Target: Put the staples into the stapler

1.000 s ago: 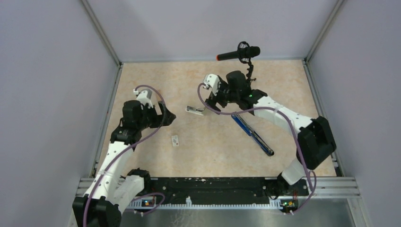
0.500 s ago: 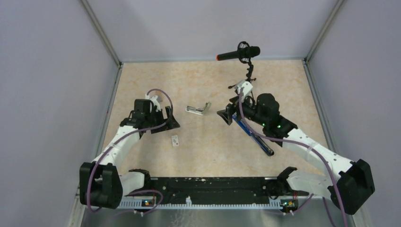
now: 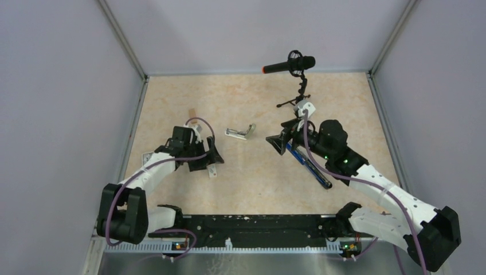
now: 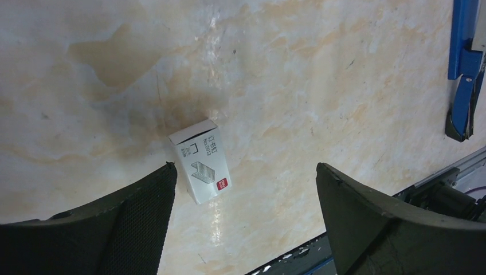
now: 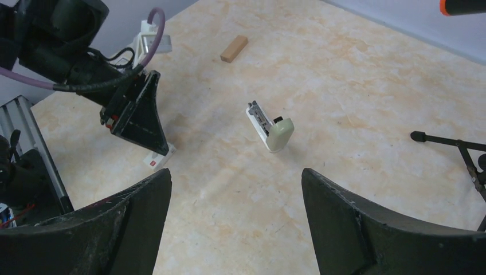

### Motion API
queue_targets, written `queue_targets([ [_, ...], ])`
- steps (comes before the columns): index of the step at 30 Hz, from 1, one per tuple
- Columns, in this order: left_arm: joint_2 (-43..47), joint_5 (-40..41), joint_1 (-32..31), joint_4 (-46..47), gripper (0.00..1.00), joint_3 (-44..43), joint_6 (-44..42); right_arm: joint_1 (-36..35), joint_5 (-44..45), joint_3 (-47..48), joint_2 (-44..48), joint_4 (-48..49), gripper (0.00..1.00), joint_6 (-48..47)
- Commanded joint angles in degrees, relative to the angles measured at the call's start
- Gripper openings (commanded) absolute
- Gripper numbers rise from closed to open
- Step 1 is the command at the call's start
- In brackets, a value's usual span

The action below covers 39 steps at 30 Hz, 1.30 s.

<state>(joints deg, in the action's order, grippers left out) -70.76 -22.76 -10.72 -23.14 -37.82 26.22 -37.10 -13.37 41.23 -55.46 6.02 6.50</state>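
White card, tiny and feather-light — the staples box [image 4: 200, 161] lies flat on the table [image 4: 286, 69] beneath the left gripper [image 4: 245, 169], whose jaws stand wide and empty. It would likely skid or crush, so I'd pinch its long sides gently. The stapler [image 5: 269, 127] lies hinged open mid-table, well apart — the right gripper [image 5: 236, 172] hangs wide too, holding nothing.
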Motion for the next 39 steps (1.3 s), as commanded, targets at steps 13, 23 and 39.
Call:
queue_targets([
  [13,1.73,-4.83,-3.83,14.88,0.96,9.12,14.98,-0.39,0.27,-1.11,5.66,-0.3,0.82,-1.87],
  [23,2.27,-5.99,-12.74,27.35,0.91,11.07,23.73,-0.37,1.16,-1.31,5.63,-0.14,0.82,1.82],
  [39,2.04,19.3,-9.58,1.62,0.72,-1.2,6.46,-1.41,-1.51,-8.1,0.02,3.49,0.68,25.32],
])
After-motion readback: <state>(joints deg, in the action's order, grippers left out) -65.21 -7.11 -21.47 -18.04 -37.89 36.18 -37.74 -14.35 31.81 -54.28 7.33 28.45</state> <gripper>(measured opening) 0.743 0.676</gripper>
